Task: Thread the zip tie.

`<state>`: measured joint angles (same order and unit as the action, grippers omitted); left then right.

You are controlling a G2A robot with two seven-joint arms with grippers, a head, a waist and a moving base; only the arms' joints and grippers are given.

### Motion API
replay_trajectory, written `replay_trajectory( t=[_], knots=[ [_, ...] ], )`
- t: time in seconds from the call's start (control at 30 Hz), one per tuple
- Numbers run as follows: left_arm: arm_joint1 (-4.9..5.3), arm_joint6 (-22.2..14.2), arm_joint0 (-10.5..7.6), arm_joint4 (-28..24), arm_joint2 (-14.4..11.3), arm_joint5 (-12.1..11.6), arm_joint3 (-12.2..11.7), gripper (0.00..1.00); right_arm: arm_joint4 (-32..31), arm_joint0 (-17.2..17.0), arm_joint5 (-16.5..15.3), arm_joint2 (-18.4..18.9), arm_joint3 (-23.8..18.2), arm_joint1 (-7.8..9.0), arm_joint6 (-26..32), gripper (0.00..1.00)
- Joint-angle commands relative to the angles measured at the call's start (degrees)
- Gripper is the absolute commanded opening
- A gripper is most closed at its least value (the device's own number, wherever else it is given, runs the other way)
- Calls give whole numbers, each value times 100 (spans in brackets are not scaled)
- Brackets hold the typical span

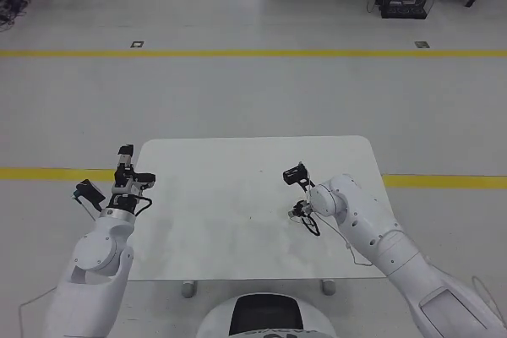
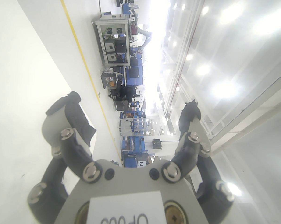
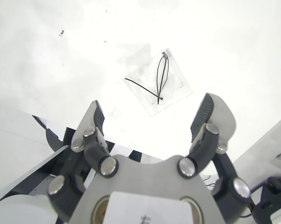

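Three black zip ties lie on a clear square sheet [image 3: 177, 82] on the white table [image 1: 237, 169]. One zip tie [image 3: 162, 75] is closed into a narrow loop. Another zip tie [image 3: 142, 87] lies straight and crosses the loop's tail. My right gripper [image 3: 149, 115] hangs open above the table, a short way from the sheet, holding nothing; it is over the table's right half [image 1: 301, 209]. My left gripper [image 2: 132, 101] is open and empty, raised at the table's left edge [image 1: 131, 169] and pointing out into the room.
A few small dark specks [image 3: 61, 32] mark the tabletop beyond the sheet. The table's edge [image 3: 61, 127] runs well behind my right gripper's fingers. Yellow floor lines [image 1: 253, 53] run around the table.
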<state>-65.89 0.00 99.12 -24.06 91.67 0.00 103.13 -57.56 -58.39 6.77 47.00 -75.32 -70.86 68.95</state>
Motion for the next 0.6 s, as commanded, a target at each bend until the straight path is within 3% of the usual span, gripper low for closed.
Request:
replay_trajectory(
  t=[0.0,0.43,0.47,0.57],
  knots=[
    [0,0,0,0,0,0,0,100,0,0,2,-1,1,0,0,100],
    [0,0,0,0,0,0,0,100,-124,-56,-46,67,139,-11,-126,100],
    [0,0,0,0,0,0,0,100,-110,-55,-51,72,158,-16,-144,82],
    [0,0,0,0,0,0,0,100,-71,-51,-75,96,242,-29,-213,56]
  ],
)
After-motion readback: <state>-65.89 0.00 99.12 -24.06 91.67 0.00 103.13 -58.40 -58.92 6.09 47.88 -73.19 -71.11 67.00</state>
